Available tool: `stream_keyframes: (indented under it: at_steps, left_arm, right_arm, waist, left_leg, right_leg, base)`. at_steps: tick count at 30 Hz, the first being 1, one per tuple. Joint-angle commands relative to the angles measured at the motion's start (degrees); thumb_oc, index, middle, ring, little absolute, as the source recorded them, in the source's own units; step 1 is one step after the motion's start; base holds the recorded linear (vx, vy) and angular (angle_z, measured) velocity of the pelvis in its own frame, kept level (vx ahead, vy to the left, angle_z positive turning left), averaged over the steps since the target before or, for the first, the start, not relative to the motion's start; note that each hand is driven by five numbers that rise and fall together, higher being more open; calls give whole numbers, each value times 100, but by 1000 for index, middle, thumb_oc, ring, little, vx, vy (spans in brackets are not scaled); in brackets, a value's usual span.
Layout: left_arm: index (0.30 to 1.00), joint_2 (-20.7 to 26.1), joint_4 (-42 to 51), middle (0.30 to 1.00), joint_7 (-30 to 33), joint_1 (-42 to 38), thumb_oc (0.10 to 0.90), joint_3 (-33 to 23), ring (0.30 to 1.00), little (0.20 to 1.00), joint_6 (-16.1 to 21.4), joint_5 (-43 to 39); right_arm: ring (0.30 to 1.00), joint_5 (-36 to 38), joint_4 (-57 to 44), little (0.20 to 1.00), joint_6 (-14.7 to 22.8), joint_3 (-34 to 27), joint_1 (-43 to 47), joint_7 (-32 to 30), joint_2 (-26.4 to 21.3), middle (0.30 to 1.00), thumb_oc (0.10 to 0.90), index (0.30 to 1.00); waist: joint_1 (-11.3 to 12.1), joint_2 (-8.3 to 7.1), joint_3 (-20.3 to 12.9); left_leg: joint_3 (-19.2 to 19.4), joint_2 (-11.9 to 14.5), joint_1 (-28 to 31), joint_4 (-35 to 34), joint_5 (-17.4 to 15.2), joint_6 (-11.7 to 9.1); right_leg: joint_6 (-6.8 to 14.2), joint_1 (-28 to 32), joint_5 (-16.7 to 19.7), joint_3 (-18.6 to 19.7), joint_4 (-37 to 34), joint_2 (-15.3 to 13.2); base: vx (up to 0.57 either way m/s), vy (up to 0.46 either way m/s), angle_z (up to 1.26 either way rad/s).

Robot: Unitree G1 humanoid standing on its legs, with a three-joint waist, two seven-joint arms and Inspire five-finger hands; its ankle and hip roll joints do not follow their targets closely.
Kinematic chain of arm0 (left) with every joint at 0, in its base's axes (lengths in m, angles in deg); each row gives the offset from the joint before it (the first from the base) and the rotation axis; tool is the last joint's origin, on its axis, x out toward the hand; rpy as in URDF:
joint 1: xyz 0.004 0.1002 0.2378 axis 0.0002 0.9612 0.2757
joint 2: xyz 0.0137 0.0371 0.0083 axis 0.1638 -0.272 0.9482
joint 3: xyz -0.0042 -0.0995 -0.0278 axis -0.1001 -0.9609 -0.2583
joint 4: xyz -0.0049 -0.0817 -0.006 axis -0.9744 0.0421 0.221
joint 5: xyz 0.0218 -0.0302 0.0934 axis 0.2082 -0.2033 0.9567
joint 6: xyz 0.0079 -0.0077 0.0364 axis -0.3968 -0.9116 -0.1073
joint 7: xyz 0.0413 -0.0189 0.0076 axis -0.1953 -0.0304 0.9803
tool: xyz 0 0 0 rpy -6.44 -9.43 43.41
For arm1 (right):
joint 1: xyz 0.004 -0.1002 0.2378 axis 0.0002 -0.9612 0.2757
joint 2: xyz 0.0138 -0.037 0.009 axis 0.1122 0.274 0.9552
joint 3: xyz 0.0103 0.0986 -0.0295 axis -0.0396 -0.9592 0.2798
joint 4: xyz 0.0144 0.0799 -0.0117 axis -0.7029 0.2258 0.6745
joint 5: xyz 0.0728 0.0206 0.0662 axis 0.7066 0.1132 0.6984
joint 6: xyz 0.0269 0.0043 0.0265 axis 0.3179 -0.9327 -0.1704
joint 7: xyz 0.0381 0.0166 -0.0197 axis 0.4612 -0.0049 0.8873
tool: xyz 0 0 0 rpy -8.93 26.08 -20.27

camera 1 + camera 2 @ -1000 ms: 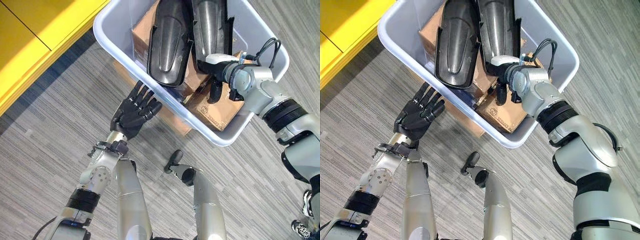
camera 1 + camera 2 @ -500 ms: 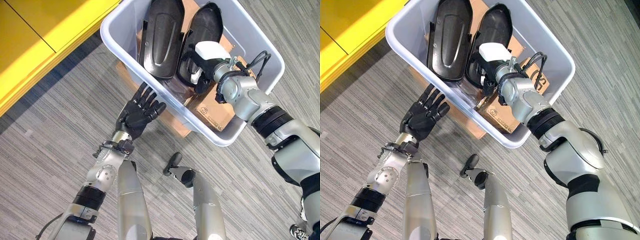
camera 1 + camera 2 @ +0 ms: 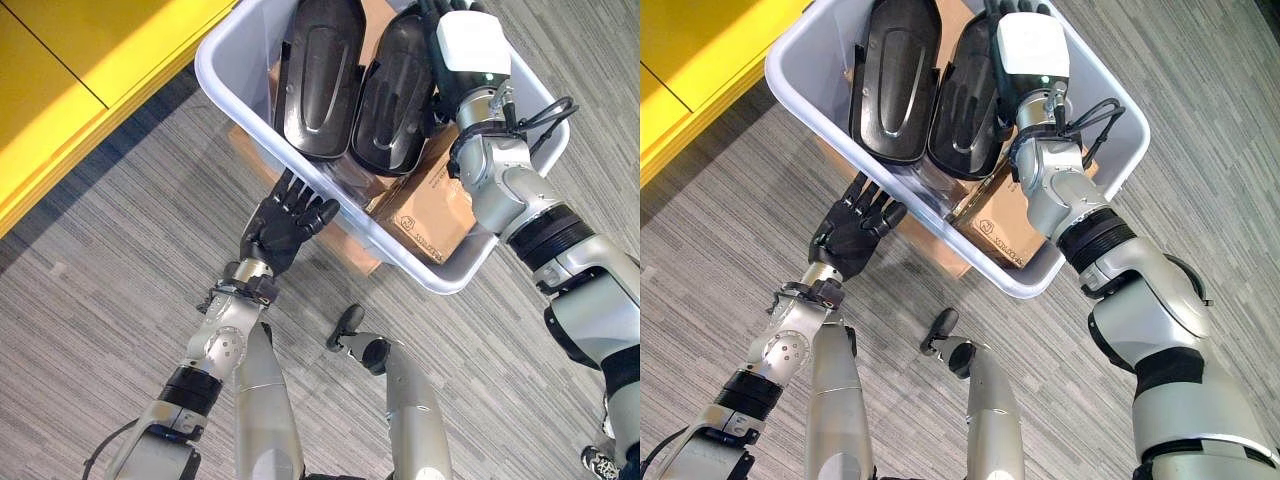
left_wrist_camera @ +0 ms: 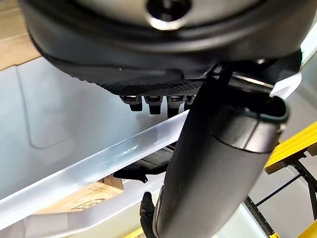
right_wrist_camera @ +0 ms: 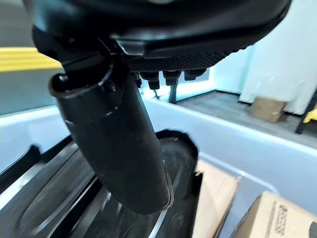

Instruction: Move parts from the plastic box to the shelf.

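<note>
The right hand (image 3: 1012,25) has moved from the cardboard boxes (image 3: 432,205) up along the right-hand black part (image 3: 393,95) to its far end; its fingers are spread and not gripping, so the pick-up appears still in progress. Both black parts (image 3: 318,75) remain in the plastic box (image 3: 240,95), propped side by side on the cardboard. The left hand (image 3: 283,222) stays outside the box's near wall with fingers extended, empty, and that wall stands between it and the parts.
</note>
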Motion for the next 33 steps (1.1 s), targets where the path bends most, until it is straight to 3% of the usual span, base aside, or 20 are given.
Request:
stream_keyframes:
  at_steps: [1, 2, 6, 11, 19, 20, 23, 25, 33]
  left_arm:
    - [1000, -421, 673, 1000, -184, -573, 900, 137, 1000, 1000, 527, 238]
    - [1000, -503, 804, 1000, -22, -593, 900, 173, 1000, 1000, 631, 242]
    - [1000, -599, 987, 1000, 152, -537, 900, 162, 1000, 1000, 726, 306]
    - [1000, -853, 1379, 1000, 546, -449, 900, 121, 1000, 1000, 893, 518]
    - [1000, -1152, 1772, 1000, 803, -266, 900, 59, 1000, 1000, 1004, 778]
    - [1000, -1146, 1803, 1000, 817, -282, 900, 53, 1000, 1000, 1005, 779]
    - [1000, -1148, 1984, 1000, 866, -125, 900, -1, 1000, 1000, 1032, 691]
    - [1000, -1094, 2042, 1000, 878, -129, 900, -23, 1000, 1000, 1008, 650]
    - [1000, -954, 2141, 1000, 641, 26, 900, -40, 1000, 1000, 919, 368]
  right_arm:
    - [1000, 402, -254, 1000, 126, -726, 525, -901, -389, 1000, 900, 1000]
    - [1000, 645, -722, 1000, 405, -1071, 204, -1168, -337, 1000, 900, 1000]
    - [1000, 725, -1755, 1000, 542, -1630, -402, -1188, -339, 1000, 900, 1000]
    - [1000, 175, -3762, 1000, 1012, -2551, -1786, -750, -208, 1000, 900, 1000]
    - [1000, -96, -5336, 1000, 1743, -3056, -3106, -81, 16, 1000, 900, 1000]
    - [1000, -132, -5414, 1000, 1766, -3093, -3131, -51, 20, 1000, 900, 1000]
    - [1000, -474, -5837, 1000, 2132, -3150, -3459, 163, 35, 1000, 900, 1000]
    - [1000, -568, -5930, 1000, 2324, -3163, -3446, 232, -13, 1000, 900, 1000]
    - [1000, -1120, -6020, 1000, 2409, -2752, -3253, 717, -42, 1000, 900, 1000]
  waist:
    - [-61, 72, -5]
    - [-190, 112, -5]
    - [-372, 131, -5]
    - [-775, 183, -5]
    - [-1141, 305, -5]
    - [-1141, 312, -5]
    - [-1223, 419, -5]
    - [-1218, 445, -5]
    - [-1063, 508, -5]
  left_leg:
    - [473, 31, 241, -12, -368, 394]
    - [562, 19, 264, -36, -398, 397]
    - [706, 13, 363, -74, -446, 404]
    - [1007, 36, 369, -80, -429, 457]
    - [1285, -68, 575, 90, -782, 425]
    - [1347, -57, 485, 66, -663, 477]
    - [1392, -169, 578, 157, -872, 467]
    - [1477, -181, 479, 119, -752, 530]
    - [1457, -308, 423, 82, -737, 580]
  right_leg:
    - [735, 408, -32, 392, 37, -7]
    - [755, 374, -16, 500, -43, 2]
    - [792, 351, -4, 653, -112, -2]
    - [793, 169, 147, 895, -285, -10]
    - [914, 176, 76, 1234, -364, -108]
    - [866, 81, 178, 1212, -405, -103]
    - [935, 110, 89, 1374, -395, -171]
    - [899, -10, 216, 1365, -463, -190]
    - [896, -29, 268, 1325, -552, -288]
  base:
    - [-96, 145, -5]
    - [-96, 149, -4]
    - [-72, 133, -10]
    - [-91, 150, -7]
    - [-42, 131, -12]
    - [-92, 103, -11]
    - [-51, 170, -20]
    - [-71, 48, -1]
    - [-13, 7, -3]
